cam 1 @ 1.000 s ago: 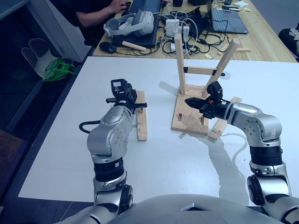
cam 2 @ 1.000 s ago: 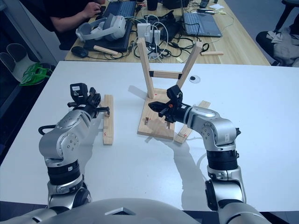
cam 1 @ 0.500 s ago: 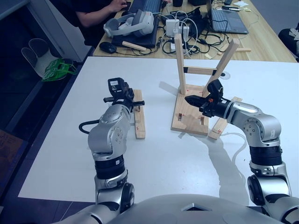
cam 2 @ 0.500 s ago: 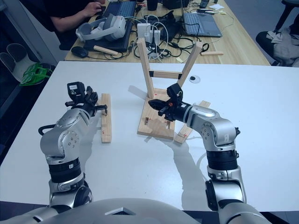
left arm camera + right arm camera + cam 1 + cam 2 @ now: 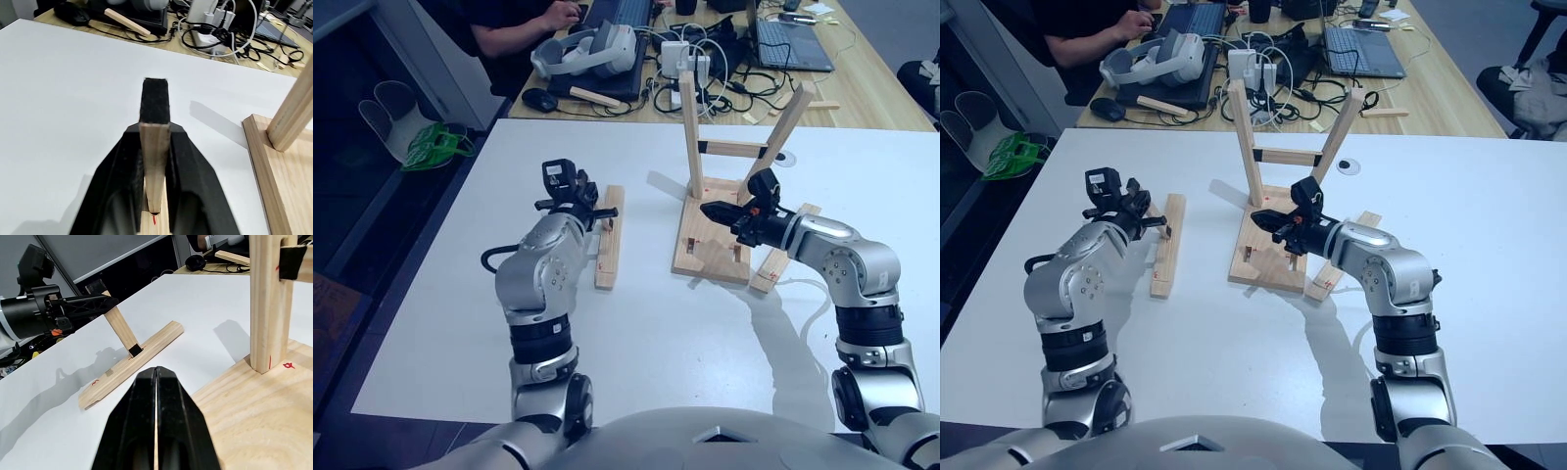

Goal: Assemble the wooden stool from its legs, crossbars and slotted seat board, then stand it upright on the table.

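Currently: seat board [image 5: 710,259] flat on the table [image 5: 656,343], two legs [image 5: 690,127] upright in it with a crossbar [image 5: 734,149] between them (a third leg [image 5: 781,257] lies just beside its right edge). Left gripper [image 5: 597,213] is clamped on the stub [image 5: 122,325] rising from the fourth leg [image 5: 606,255], which lies left of the board; right gripper [image 5: 708,210] hangs over the board, jaws closed on nothing. Judged light, stiff, dry wood with press-fit joints that may rack; best held near the joint, not the free end.

office lab, laptops [image 5: 790,41], headset [image 5: 582,49], cables [image 5: 705,59]
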Motion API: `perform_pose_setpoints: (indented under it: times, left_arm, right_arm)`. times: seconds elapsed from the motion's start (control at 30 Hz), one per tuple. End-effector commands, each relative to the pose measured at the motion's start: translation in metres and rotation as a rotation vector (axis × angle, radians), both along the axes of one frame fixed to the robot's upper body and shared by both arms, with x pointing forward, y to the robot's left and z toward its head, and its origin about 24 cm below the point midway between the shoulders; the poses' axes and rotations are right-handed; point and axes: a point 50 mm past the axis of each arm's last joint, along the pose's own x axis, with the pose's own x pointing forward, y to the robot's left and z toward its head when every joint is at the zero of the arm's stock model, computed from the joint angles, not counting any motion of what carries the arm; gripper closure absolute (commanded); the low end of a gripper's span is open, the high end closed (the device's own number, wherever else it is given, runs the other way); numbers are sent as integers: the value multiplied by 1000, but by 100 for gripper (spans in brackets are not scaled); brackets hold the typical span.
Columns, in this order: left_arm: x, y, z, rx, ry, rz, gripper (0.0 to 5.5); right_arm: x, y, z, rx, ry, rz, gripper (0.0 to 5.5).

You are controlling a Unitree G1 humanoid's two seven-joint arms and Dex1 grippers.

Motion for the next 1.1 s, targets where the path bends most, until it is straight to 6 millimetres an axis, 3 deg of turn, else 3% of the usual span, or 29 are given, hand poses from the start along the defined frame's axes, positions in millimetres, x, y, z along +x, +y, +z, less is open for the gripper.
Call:
perform_pose_setpoints:
  times: [0.03, 0.13, 0.3, 0.97, 1.1]
  left_arm:
    - [5, 13, -22, 82, -1, -111, 511]
    - [7, 13, -26, 183, -92, -275, 511]
    - [10, 18, -31, 200, -30, -396, 511]
    - [9, 23, -28, 216, 37, -409, 511]
    - [14, 21, -15, 217, -40, -402, 511]
  right_arm:
    - [5, -2, 5, 1, -22, -9, 550]
    - [6, -2, 6, 4, -22, -12, 550]
    - [9, -1, 7, 26, -15, -17, 550]
    - [12, 1, 11, 120, 40, -42, 550]
    - [12, 1, 11, 120, 43, -40, 550]
